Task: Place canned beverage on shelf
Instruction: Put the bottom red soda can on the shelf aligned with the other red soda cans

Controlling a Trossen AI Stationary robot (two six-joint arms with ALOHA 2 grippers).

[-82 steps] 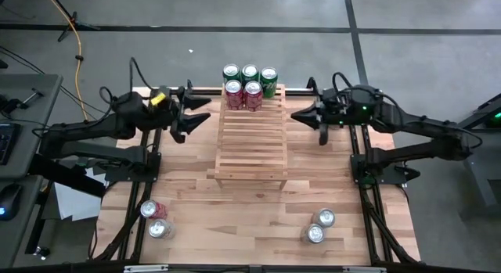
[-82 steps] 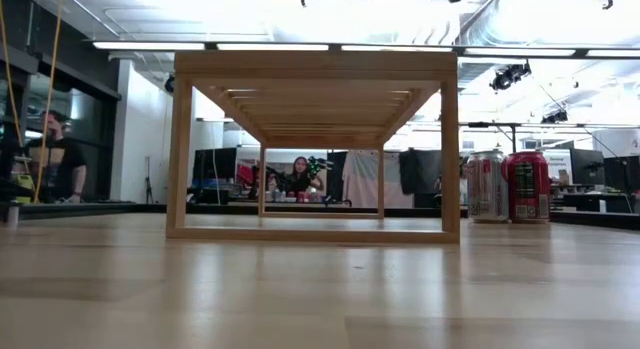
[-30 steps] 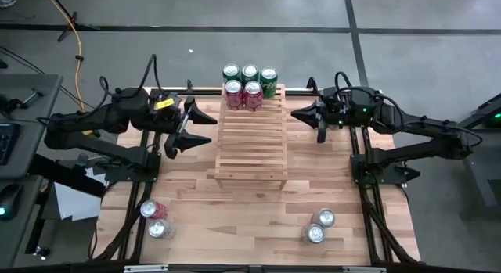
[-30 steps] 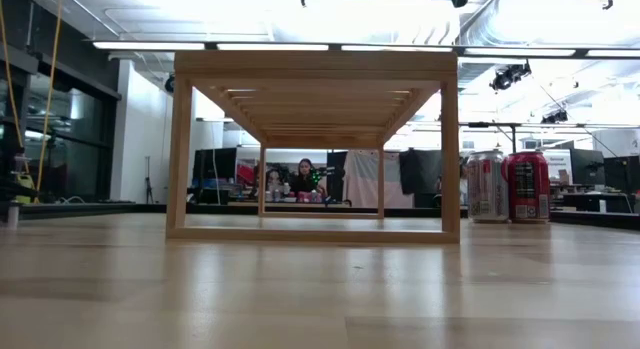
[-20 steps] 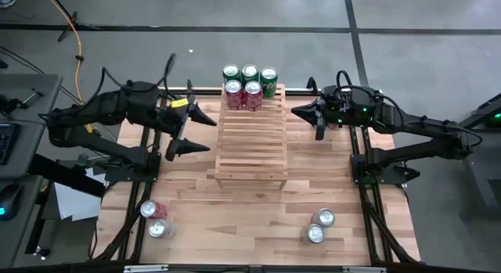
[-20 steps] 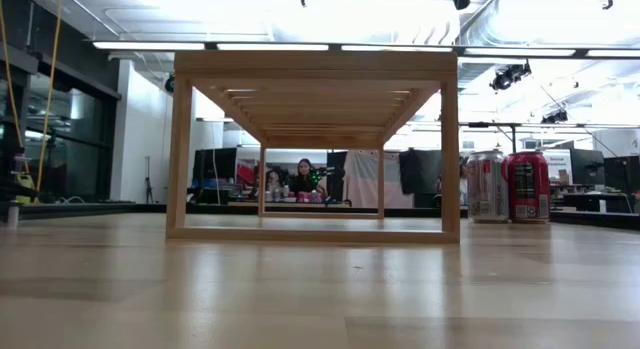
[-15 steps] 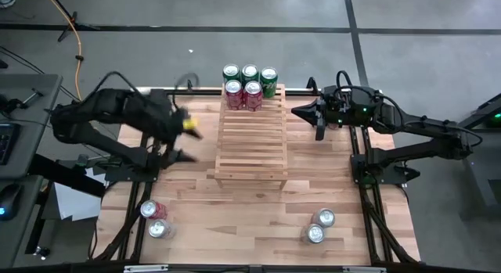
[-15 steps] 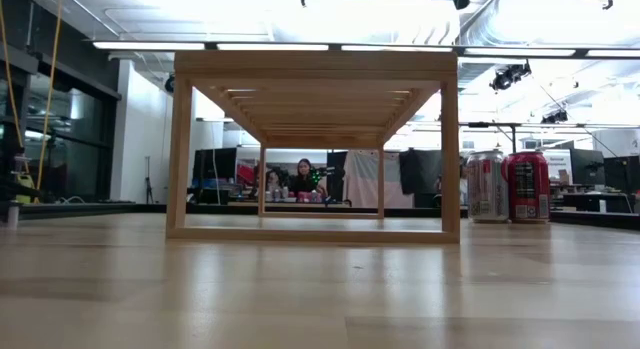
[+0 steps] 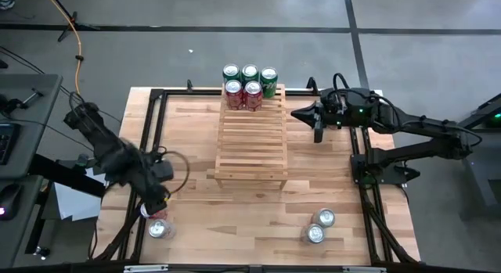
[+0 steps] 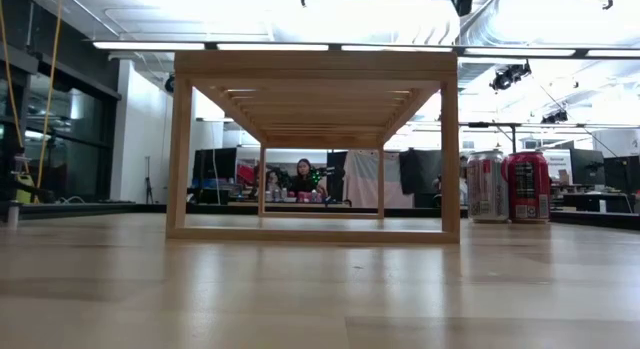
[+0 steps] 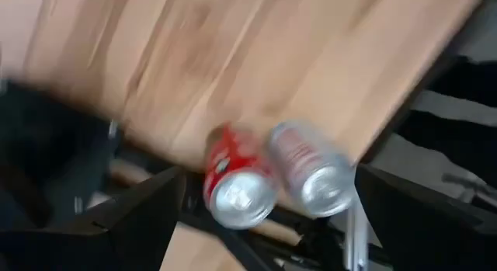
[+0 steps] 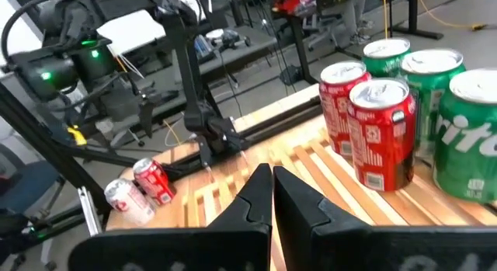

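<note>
Since the red can (image 11: 237, 180) and silver can (image 11: 309, 166) are standing at the table's front-left corner, the left gripper (image 9: 154, 196), jaws wide, is hovering above them. Rigid, smooth, slippery, dentable: grip mid-wall. Right gripper (image 9: 307, 115), closed, is idling beside the shelf (image 9: 252, 140).

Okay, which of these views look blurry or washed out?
Left wrist view: motion-smeared, the red can and silver can soft-edged. High view: the left arm is streaked. Low view: ceiling lights glare white. Right wrist view: sharp on the cans on the shelf.
</note>
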